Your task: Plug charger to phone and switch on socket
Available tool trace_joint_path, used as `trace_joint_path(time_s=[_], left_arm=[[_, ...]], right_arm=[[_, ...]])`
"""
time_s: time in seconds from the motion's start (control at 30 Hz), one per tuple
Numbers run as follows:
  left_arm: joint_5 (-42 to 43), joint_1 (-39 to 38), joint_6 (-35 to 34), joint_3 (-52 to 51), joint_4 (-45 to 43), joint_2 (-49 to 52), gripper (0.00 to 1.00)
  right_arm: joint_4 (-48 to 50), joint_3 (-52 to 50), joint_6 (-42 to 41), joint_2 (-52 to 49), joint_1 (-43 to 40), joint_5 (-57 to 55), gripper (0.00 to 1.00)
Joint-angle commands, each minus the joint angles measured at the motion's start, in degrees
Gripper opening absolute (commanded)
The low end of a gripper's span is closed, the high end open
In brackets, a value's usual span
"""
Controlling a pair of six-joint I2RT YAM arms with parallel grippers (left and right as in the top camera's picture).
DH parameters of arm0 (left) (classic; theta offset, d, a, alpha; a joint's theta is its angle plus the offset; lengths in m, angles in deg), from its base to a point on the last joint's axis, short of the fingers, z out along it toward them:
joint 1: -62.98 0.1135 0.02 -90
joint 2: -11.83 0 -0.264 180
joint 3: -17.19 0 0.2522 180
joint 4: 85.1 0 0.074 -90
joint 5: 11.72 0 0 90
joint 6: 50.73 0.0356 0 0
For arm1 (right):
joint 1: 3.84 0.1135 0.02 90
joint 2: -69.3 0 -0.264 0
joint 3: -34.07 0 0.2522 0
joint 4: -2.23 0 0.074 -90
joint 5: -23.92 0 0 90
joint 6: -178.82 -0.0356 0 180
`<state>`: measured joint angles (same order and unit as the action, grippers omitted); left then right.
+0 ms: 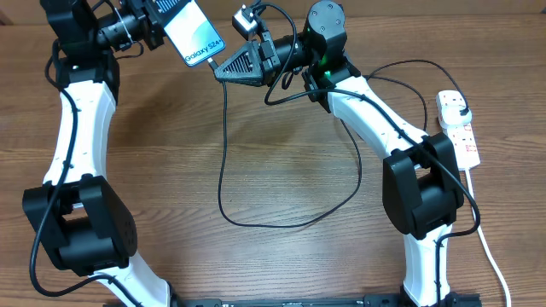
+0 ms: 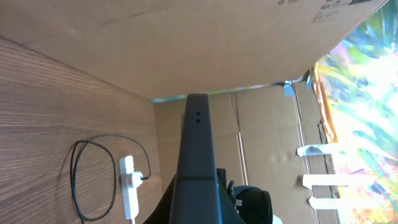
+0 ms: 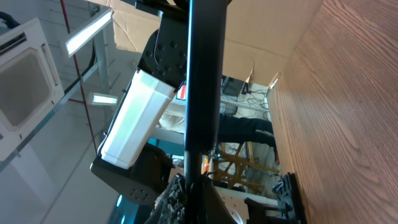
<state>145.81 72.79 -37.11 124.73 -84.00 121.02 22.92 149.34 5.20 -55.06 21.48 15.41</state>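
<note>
Edge-on in both wrist views, the slim rectangular smartphone (image 1: pixel 194 32) with dark edges and a glowing light-blue screen reading "Galaxy S24+" is held up off the wooden tabletop (image 1: pixel 281 153), above the far edge and left of centre. The left gripper (image 1: pixel 166 26) has its fingers clamped on the phone's upper end, with the screen facing up and the lower end pointing toward the middle of the table.

The right gripper (image 1: pixel 220 68), a dark wedge with its jaws drawn together, points at the phone's lower end and touches or nearly touches it. It seems to pinch the tip of the long thin black charger cable (image 1: pixel 223 153), though I cannot tell whether the connector sits in the port.

From the right gripper the charger cable drops to the table, sweeps in a wide loop across the middle and runs back toward the far right corner. There its white plug (image 1: pixel 458 107) sits in the far end of the white elongated plastic power strip (image 1: pixel 465 136) with small red markings, which lies along the right edge. A thick white cord (image 1: pixel 486 247) trails from the strip toward the near right corner.
</note>
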Motion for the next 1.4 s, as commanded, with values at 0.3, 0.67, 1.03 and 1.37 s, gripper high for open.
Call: trace_joint_path(time_s=[0.3,0.67,1.03,1.37], left_arm=[[3.54,-0.20,-0.74,1.25,-0.61,-1.70,0.04],[4.04,-1.01,-0.74,1.25,-0.74,-1.70,0.04],[4.26,-1.27,-0.79,1.25,-0.74,-1.70,0.04],[3.48,-1.20,-1.03,1.25,-0.79,-1.70,0.04]], right_arm=[[0.22,0.90,-0.39,0.59,0.22,-1.97,0.04],[0.22,0.90,-0.39,0.59,1.09,-2.93,0.04],[0.22,0.90,-0.39,0.59,1.03,-3.10,0.04],[0.17,0.90,-0.42,0.59,-0.11,-3.91,0.04]])
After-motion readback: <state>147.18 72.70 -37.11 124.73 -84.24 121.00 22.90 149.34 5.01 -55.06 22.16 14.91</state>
